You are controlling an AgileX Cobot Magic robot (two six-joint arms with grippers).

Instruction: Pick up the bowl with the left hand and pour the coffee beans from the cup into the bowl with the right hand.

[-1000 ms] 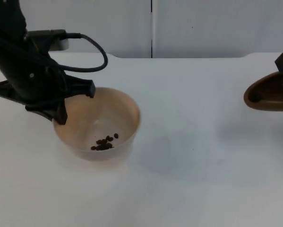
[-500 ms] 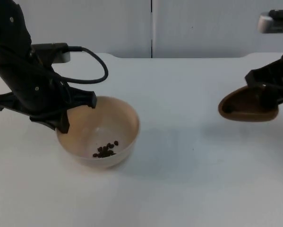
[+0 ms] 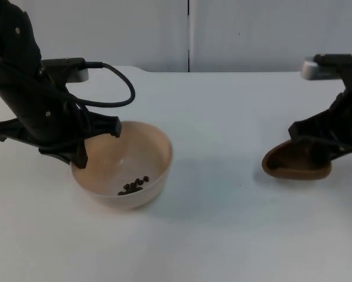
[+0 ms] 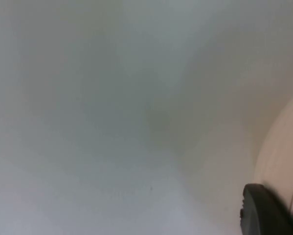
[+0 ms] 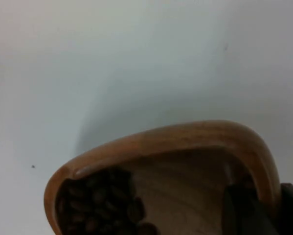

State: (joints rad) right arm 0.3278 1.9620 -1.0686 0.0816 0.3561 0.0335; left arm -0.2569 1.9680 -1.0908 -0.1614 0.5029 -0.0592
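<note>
While the left gripper [image 3: 77,147] stays clamped on the bowl [image 3: 124,164] rim at frame left, the right gripper [image 3: 318,150], closed on the wooden cup [image 3: 296,163] of coffee beans [image 5: 100,205], has moved leftward toward it, and setting the cup down nears

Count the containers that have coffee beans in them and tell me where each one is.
2. The beige bowl, held at its rim by the left gripper, has a few beans. The brown wooden cup, held by the right gripper, carries more.

Lab: white table [image 3: 234,235], grey partition [image 3: 270,35]
</note>
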